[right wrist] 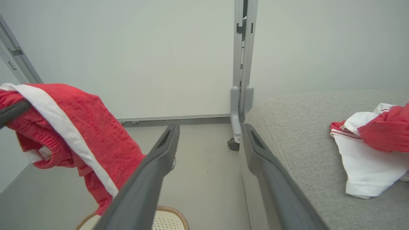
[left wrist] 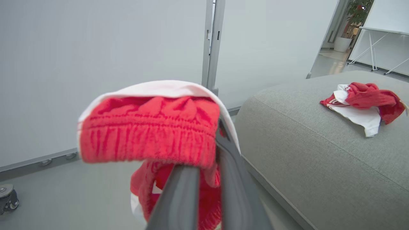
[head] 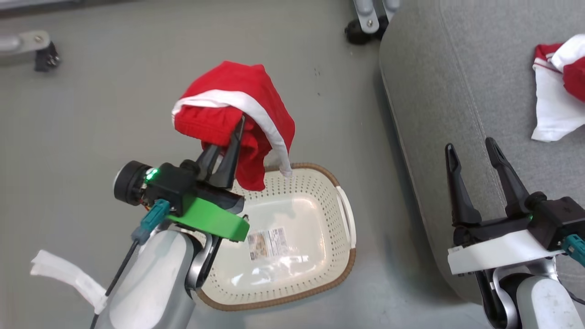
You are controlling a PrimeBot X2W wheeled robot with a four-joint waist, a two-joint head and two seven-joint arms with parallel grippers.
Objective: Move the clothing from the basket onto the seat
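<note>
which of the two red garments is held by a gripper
The red garment with the white band, lifted clear of the basket, pinched in the left gripper. The other garment lies crumpled on the grey seat, untouched.

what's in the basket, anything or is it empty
Empty: the basket holds just a sticker on its floor. One red garment hangs from the left gripper; the second garment lies on the seat.

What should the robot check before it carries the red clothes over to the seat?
1. Left gripper shut on red garment: ok.
2. Garment's hanging end clear of basket: cannot tell.
3. Nothing else in basket: ok, where visible.
4. Bare room on seat beside other garment: ok.
5. Right gripper open, holding nothing: ok.
</note>
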